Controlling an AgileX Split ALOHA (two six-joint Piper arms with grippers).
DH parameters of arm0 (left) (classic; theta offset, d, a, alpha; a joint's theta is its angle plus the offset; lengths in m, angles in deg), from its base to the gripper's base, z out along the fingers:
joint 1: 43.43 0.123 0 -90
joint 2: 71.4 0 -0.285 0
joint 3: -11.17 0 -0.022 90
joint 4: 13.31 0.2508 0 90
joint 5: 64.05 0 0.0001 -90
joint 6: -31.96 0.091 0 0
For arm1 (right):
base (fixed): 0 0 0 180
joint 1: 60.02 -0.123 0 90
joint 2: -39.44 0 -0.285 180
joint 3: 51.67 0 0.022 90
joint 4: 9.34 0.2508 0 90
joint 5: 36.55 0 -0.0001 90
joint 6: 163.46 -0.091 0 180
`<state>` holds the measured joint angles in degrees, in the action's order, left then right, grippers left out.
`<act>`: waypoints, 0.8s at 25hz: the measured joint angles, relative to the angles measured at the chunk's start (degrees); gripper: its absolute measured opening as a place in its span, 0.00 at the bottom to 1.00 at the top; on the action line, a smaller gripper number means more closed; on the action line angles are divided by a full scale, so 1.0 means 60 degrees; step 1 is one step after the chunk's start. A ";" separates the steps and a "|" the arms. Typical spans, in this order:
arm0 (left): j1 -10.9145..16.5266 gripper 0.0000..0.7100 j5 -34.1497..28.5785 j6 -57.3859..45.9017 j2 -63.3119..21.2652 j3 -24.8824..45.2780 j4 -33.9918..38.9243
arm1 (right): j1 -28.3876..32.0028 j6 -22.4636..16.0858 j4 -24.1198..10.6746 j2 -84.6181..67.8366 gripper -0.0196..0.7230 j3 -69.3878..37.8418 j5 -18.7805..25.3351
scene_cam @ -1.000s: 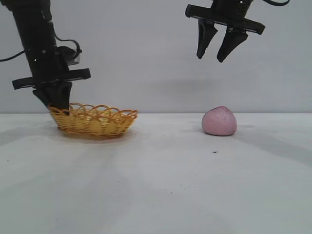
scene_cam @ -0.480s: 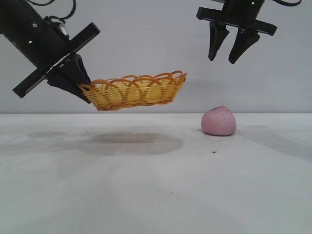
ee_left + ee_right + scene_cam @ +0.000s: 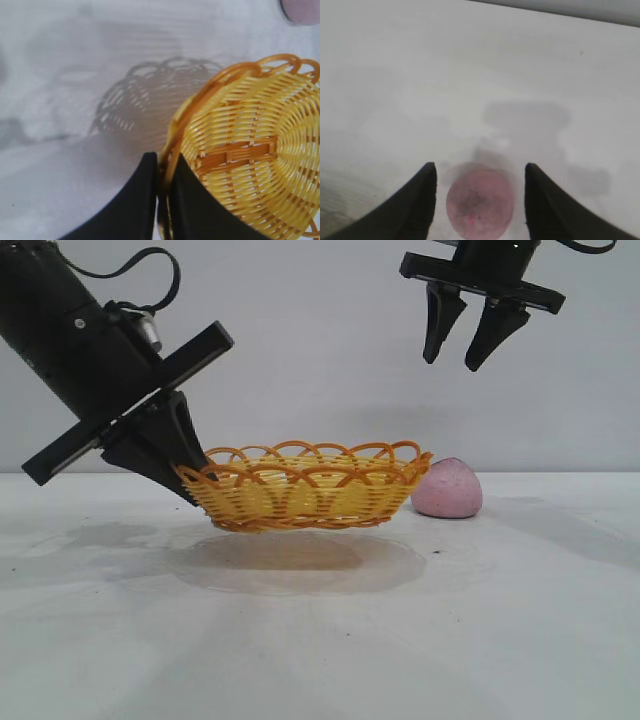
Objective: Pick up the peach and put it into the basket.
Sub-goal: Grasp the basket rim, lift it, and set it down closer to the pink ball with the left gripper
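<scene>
The yellow wicker basket (image 3: 305,488) with its orange looped rim hangs just above the table, level, its right end close to the peach. My left gripper (image 3: 192,478) is shut on the basket's left rim (image 3: 167,160), one finger inside and one outside. The pale pink peach (image 3: 450,488) sits on the table at the right, partly behind the basket's rim. High above it my right gripper (image 3: 458,358) hangs open and empty. In the right wrist view the peach (image 3: 480,202) lies far below, centred between the two fingers. A corner of the peach (image 3: 302,9) shows in the left wrist view.
The white table (image 3: 320,640) carries the basket's shadow (image 3: 300,558) under it. A small dark speck (image 3: 439,552) lies in front of the peach. A plain grey wall stands behind.
My left arm has carried the basket from the far left, up, then right and down beside the peach. The right gripper has drifted slightly right and stays open above the peach.
</scene>
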<state>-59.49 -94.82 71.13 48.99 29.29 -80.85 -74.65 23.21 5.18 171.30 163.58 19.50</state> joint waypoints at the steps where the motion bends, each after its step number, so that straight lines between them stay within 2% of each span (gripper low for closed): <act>1: 0.0000 0.00 0.0000 0.0000 0.0023 0.0000 0.0000 | 0.0000 0.0017 0.0000 0.0000 0.56 0.0000 0.0000; 2: 0.0000 0.06 0.0000 0.0000 0.0044 0.0000 0.0000 | 0.0000 0.0018 0.0000 0.0000 0.56 0.0000 0.0000; 3: 0.0000 0.07 0.0000 -0.0014 0.0065 0.0000 0.0000 | 0.0000 0.0018 0.0000 0.0000 0.56 0.0000 0.0000; 10: 0.0000 0.45 -0.0127 -0.0036 0.0079 0.0000 0.0213 | 0.0000 0.0032 0.0000 0.0000 0.56 0.0000 0.0000; 20: 0.0095 0.43 -0.0512 -0.0121 -0.0190 0.0000 0.0594 | 0.0000 0.0032 0.0000 0.0000 0.56 0.0000 0.0000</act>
<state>-58.92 -97.89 70.40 47.85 29.29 -77.28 -74.65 23.40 5.18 171.30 163.58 19.50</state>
